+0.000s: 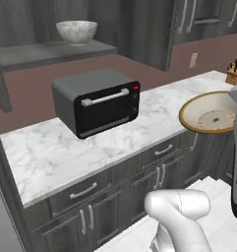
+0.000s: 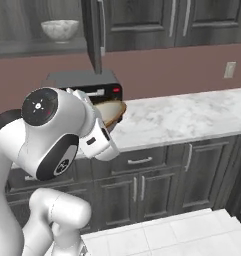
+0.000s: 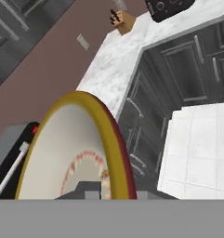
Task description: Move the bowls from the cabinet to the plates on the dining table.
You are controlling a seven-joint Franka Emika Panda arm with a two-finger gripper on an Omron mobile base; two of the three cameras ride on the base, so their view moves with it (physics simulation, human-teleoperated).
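Gripper (image 3: 92, 186) nearly closed, pinching cream bowl (image 1: 211, 114) by rim, held right of toaster oven (image 1: 98, 101) over worktop (image 1: 66, 147).

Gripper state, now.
Gripper: shut on the cream bowl, carried above the worktop's edge.

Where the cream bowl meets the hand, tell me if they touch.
Touching. In the hand view the hand is shut on the cream bowl, its rim running down between the dark fingertips.
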